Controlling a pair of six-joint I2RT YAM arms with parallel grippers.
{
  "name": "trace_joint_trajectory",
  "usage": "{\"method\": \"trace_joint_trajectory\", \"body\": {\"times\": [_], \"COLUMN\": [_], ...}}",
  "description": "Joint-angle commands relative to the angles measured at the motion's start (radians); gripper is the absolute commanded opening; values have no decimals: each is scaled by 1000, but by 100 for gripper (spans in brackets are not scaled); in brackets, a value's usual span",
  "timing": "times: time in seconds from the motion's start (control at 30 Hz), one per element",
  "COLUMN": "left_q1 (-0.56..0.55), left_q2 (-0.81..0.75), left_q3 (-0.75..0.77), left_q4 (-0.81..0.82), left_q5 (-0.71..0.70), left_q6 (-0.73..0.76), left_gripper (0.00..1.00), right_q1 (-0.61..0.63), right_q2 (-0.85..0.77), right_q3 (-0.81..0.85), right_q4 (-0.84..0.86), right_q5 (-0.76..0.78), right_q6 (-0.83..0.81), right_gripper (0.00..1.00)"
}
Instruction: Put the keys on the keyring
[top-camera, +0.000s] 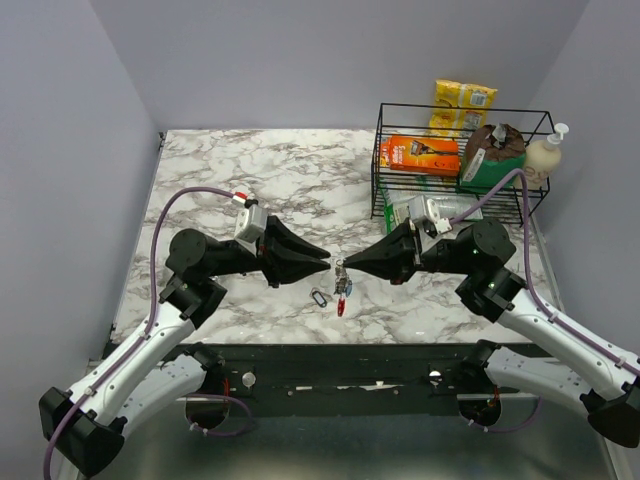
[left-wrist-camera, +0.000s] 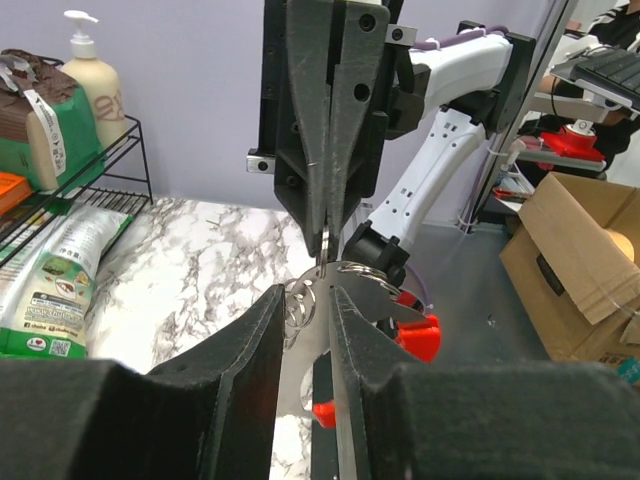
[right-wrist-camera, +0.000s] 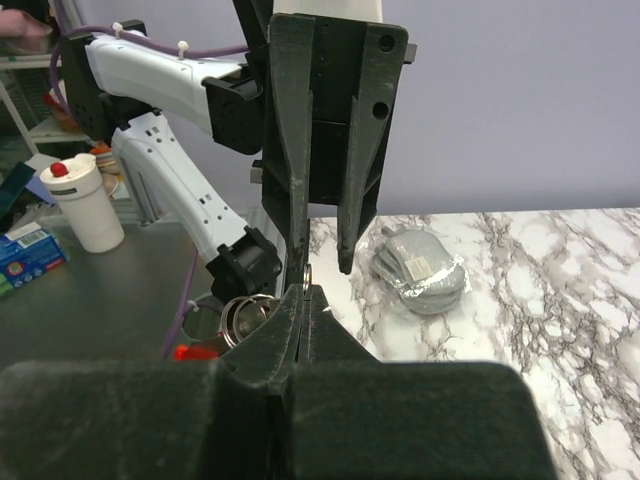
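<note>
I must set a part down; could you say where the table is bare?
Bare white marble tabletop lies far left, behind the arms. Crowded: mid-table, where the black left tool and right tool meet at the small silvery keys, and the black wire basket far right.

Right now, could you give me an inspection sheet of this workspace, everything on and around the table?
Surface: white marble-pattern table.
Job's things: keys bunched with the red keyring below the gripper tips; one loose key, dark oval head, lies beside them.
Clutter: wire basket of packets, soap bottle, yellow packets.
Grippers: right gripper shut on a silver ring of the bunch; left gripper open, tips at that ring.
Cables: purple cable along each arm.
Surroundings: plain lilac walls; cardboard box off the table.
</note>
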Motion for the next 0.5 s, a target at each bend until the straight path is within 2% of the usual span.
{"method": "trace_joint_trajectory", "body": {"times": [0.0,0.47], "left_q1": [-14,-58], "left_q2": [-3,26], "left_q3": [42,65], "left_q4": [-45,-66], "left_q5": [-57,-61], "left_q6": [43,59], "left_gripper": [35,33], "right_q1": [-4,-3], "right_q2": [-22,1], "right_q3": [-8,10], "right_q4": [57,61], "right_q5": [-22,-10], "right_q6": [15,24], "right_gripper": [0,0]}}
